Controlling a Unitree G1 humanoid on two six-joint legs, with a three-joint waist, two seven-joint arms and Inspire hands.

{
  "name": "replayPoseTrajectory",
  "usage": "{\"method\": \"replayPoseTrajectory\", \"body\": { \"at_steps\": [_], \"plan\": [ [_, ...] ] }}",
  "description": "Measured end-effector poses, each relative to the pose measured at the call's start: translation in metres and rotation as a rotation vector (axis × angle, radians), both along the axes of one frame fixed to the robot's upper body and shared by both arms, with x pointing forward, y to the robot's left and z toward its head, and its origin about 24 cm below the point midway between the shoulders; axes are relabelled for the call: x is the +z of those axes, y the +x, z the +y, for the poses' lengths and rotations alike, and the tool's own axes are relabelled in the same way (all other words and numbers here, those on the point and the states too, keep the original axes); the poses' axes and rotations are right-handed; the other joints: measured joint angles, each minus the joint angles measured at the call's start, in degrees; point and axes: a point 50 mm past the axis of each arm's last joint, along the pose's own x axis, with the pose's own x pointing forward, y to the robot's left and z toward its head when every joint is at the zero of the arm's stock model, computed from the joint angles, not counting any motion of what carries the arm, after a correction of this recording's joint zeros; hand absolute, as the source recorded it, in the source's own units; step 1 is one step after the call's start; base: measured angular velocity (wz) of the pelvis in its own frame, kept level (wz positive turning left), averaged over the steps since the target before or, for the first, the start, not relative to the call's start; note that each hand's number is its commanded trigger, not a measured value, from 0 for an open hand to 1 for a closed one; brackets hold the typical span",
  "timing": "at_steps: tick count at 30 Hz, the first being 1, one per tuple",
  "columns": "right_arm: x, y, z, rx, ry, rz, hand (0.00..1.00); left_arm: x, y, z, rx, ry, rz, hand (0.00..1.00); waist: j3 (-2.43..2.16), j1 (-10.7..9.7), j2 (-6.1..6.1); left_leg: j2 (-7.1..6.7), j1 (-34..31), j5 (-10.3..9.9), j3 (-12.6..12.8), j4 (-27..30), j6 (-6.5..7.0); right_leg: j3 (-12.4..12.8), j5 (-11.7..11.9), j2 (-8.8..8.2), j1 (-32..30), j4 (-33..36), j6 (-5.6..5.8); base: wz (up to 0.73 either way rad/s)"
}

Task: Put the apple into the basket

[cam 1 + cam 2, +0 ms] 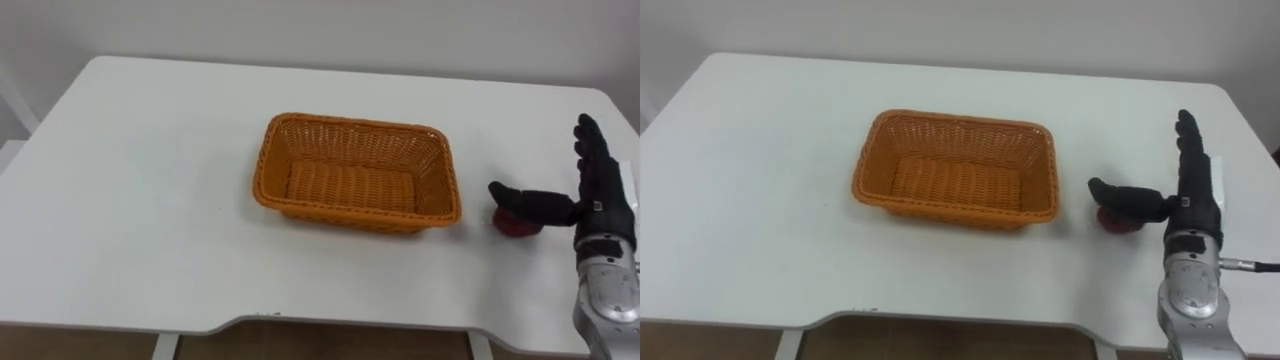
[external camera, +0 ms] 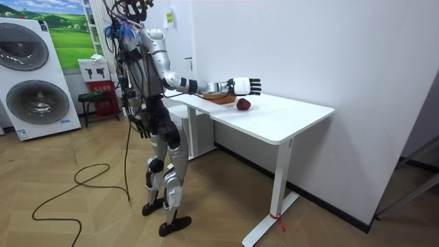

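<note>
A red apple (image 1: 517,225) (image 1: 1118,221) (image 2: 243,104) lies on the white table (image 1: 150,200) just right of an orange wicker basket (image 1: 357,173) (image 1: 957,167), which holds nothing. My right hand (image 1: 598,185) (image 1: 1192,190) hovers over the apple with its fingers straight and pointing away from me. Its thumb reaches left across the top of the apple and hides most of it. In the room view I stand at the table's long side with my right arm stretched out over it, the hand (image 2: 245,86) just above the apple.
The basket (image 2: 219,97) sits mid-table, long side toward me. Bare tabletop spreads to its left and in front. The table's right edge runs close behind my hand. Washing machines (image 2: 34,75) stand at the room view's left, behind me.
</note>
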Motion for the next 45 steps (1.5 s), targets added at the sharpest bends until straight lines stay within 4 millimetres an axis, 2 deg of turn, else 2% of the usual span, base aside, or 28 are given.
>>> {"method": "replayPoseTrajectory", "body": {
  "at_steps": [4, 8, 12, 15, 31, 32, 33, 34, 35, 36, 45],
  "plan": [
    [-0.012, -0.004, 0.0, 0.032, 0.02, 0.068, 0.0, 0.0, 0.0, 0.0, -0.001, -0.007, 0.002, 0.0, -0.06, 0.1, 0.01, -0.07, -0.1, 0.0, -0.1, 0.2, 0.0, -0.2, 0.0, -0.1, 0.0, 0.0, 0.03, 0.0],
    [-0.014, -0.004, 0.001, 0.059, 0.028, 0.083, 0.0, 0.0, 0.0, -0.001, -0.003, -0.023, 0.005, 0.0, -0.09, 0.0, -0.01, -0.02, -0.1, 0.0, -0.1, 0.3, 0.01, -0.2, 0.0, -0.14, 0.1, 0.0, 0.04, 0.0],
    [-0.023, -0.008, -0.001, 0.065, 0.036, 0.131, 0.0, 0.0, 0.0, -0.001, -0.006, -0.036, 0.008, 0.0, -0.36, 0.1, -0.39, -0.01, 0.1, 0.0, -0.1, 0.5, 0.01, -0.3, 0.0, -0.18, 0.5, 0.0, 0.04, 0.0],
    [-0.029, -0.011, -0.003, 0.055, 0.037, 0.161, 0.0, -0.001, -0.002, -0.002, -0.008, -0.046, 0.015, 0.0, -0.35, 0.1, -0.37, 0.03, 0.0, 0.0, -0.2, 0.7, 0.01, -0.4, 0.0, -0.28, 0.5, 0.0, 0.05, 0.0],
    [-0.036, -0.012, -0.005, 0.059, -0.015, 0.216, 0.0, -0.001, -0.002, -0.001, -0.009, -0.074, 0.036, 0.0, -0.45, -0.4, 0.09, -0.03, 0.0, 0.0, -1.0, 0.6, 0.01, -1.3, 0.0, -0.19, 1.2, -0.9, 0.04, 0.02],
    [-0.037, -0.012, -0.005, 0.058, -0.016, 0.222, 0.04, -0.001, -0.002, -0.001, -0.009, -0.074, 0.036, 0.0, -0.45, -0.5, 0.1, -0.05, 0.0, 0.0, -1.1, 0.6, 0.01, -1.3, 0.0, -0.19, 1.2, -0.9, 0.04, 0.0],
    [-0.038, -0.012, -0.006, 0.057, -0.019, 0.226, 0.29, -0.001, -0.002, -0.001, -0.009, -0.073, 0.036, 0.0, -0.45, -0.5, 0.08, -0.07, 0.0, 0.0, -1.1, 0.6, 0.01, -1.3, 0.0, -0.18, 1.3, -0.9, 0.04, 0.0],
    [-0.039, -0.011, -0.006, 0.057, -0.021, 0.232, 0.47, -0.001, -0.002, -0.001, -0.009, -0.073, 0.037, 0.0, -0.45, -0.6, 0.08, -0.08, 0.0, 0.0, -1.2, 0.6, 0.01, -1.3, 0.0, -0.16, 1.3, -0.9, 0.04, 0.0],
    [-0.039, -0.011, -0.006, 0.056, -0.021, 0.234, 0.91, -0.001, -0.002, -0.001, -0.008, -0.073, 0.037, 0.0, -0.48, -0.6, 0.03, -0.1, 0.0, 0.0, -1.2, 0.6, 0.01, -1.3, 0.0, -0.16, 1.3, -0.9, 0.04, 0.03],
    [-0.04, -0.011, -0.007, 0.055, -0.024, 0.238, 1.0, -0.001, -0.002, -0.001, -0.008, -0.073, 0.037, 0.0, -0.55, -0.6, -0.06, -0.12, 0.0, 0.0, -1.3, 0.7, 0.01, -1.4, 0.0, -0.15, 1.3, -0.9, 0.04, 0.04],
    [-0.035, -0.011, -0.024, 0.009, -0.122, 0.254, 1.0, -0.001, -0.007, -0.001, -0.008, -0.075, 0.056, 0.0, -0.58, -0.5, -0.38, -0.23, 0.1, 0.0, -1.5, 0.6, 0.01, -1.4, -0.1, -0.09, 1.6, -1.2, 0.06, 0.0]
  ]
}}
